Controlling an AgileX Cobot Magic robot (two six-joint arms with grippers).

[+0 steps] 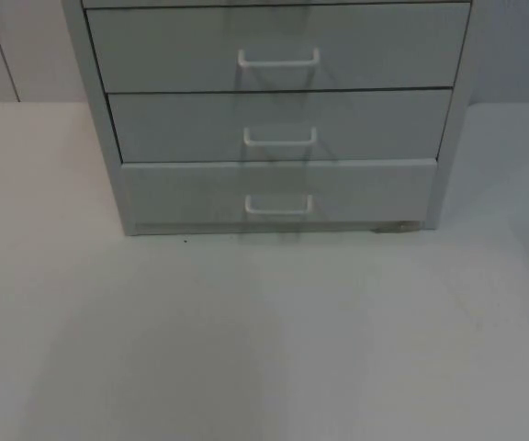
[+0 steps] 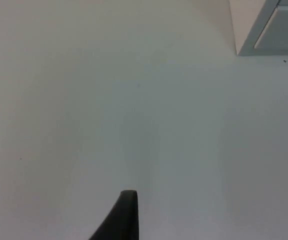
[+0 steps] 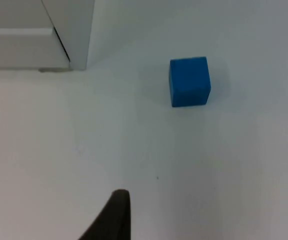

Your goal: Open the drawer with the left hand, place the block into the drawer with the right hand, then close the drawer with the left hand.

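Note:
A grey drawer cabinet [image 1: 278,119] stands at the back of the white table, with three drawer fronts in the top view, each with a white handle. The lowest drawer [image 1: 278,191] sits slightly forward of the frame, its handle [image 1: 279,205] free. A blue block [image 3: 189,81] rests on the table a short way off the cabinet's front right corner [image 3: 79,35]. My right gripper [image 3: 115,215] hangs above bare table, short of the block. My left gripper [image 2: 125,215] hovers over bare table, well away from the cabinet's front left corner [image 2: 256,37].
White table top [image 1: 264,340] stretches in front of the cabinet. The grey partition wall [image 1: 16,50] runs behind the cabinet on both sides.

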